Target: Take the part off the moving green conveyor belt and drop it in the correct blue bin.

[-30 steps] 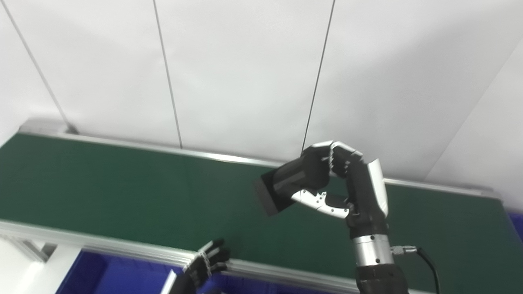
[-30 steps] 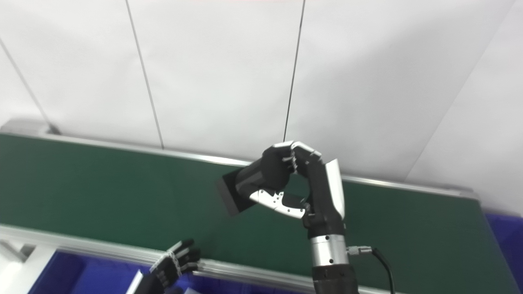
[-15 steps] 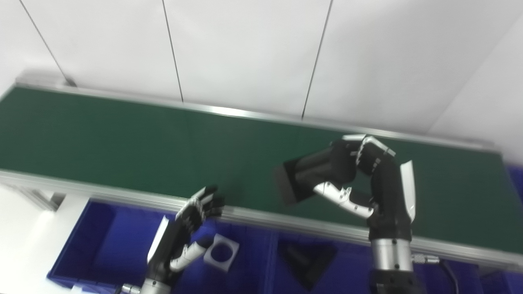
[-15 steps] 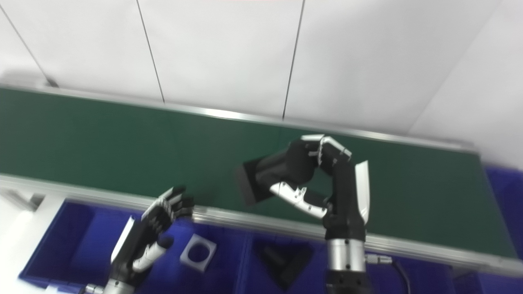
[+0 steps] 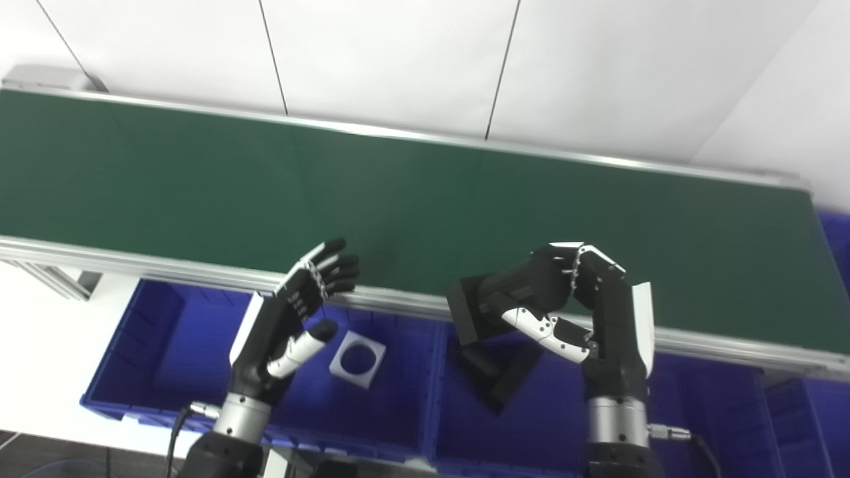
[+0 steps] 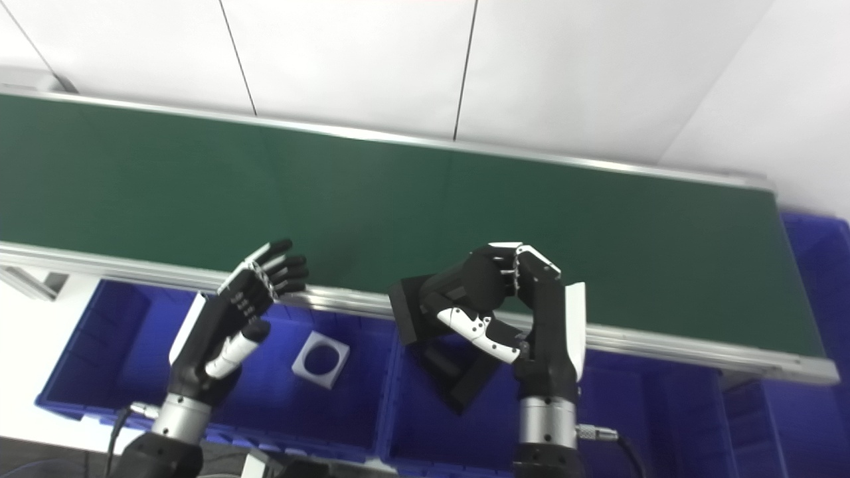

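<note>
My right hand is shut on a black block part, holding it in the air above the middle blue bin, just in front of the conveyor's near rail. Another black part lies in that bin. My left hand is open with fingers spread, palm to the right, above the left blue bin. A white square part with a round hole lies in the left bin. The green conveyor belt carries no part.
The aluminium rail of the conveyor runs between belt and bins. A third blue bin sits at the right, and another blue bin edge shows beyond the belt's right end. White wall panels stand behind.
The camera has tilted down, bringing the bins into view. My right hand has carried the black part off the belt toward me, over the middle bin. My left hand stays open.
</note>
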You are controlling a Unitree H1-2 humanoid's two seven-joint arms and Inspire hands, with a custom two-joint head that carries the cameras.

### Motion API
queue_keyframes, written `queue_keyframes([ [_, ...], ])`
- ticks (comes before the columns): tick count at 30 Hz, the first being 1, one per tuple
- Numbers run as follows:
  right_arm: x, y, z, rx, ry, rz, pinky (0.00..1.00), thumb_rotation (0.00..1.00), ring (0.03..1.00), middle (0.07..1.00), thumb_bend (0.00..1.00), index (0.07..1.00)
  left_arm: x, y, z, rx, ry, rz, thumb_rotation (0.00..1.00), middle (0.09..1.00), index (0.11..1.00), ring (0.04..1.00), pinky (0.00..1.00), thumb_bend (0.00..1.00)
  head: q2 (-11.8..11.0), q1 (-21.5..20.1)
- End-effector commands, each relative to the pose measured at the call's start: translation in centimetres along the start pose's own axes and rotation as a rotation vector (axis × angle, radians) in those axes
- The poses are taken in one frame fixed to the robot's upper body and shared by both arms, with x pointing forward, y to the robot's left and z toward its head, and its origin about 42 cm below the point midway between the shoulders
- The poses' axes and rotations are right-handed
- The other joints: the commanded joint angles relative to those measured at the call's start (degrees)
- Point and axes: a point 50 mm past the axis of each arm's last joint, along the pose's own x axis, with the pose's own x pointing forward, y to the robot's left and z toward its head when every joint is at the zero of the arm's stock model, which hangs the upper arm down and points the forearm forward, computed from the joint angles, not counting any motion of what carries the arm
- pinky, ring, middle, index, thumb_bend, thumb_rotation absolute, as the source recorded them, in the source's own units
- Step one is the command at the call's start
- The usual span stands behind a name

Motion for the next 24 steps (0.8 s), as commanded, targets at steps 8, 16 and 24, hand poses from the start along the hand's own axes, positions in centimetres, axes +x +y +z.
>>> queue_keyframes([
  [8,-1.1,0.7,-0.5,-0.061,-0.017,-0.042,0.35,0.0,0.416,0.502,0.52,0.515,0.1,1.1,2.4,-0.007,-0.034,-0.01,0.67,0.805,0.861,0.782,0.74,0.83,2.8,-3.4],
  [16,-1.4,0.5,-1.0,-0.322,-0.028,0.018,0.33,0.0,0.393,0.511,0.51,0.529,0.1,2.2,3.7,-0.007,-0.03,-0.014,0.68,0.807,0.867,0.786,0.74,0.79,4.7,-6.2],
  [24,-1.4,0.6,-1.8,-0.419,0.018,0.062,0.31,0.0,0.398,0.508,0.5,0.529,0.3,2.8,4.0,-0.019,-0.029,-0.019,0.66,0.808,0.864,0.786,0.74,0.77,5.3,-8.0],
])
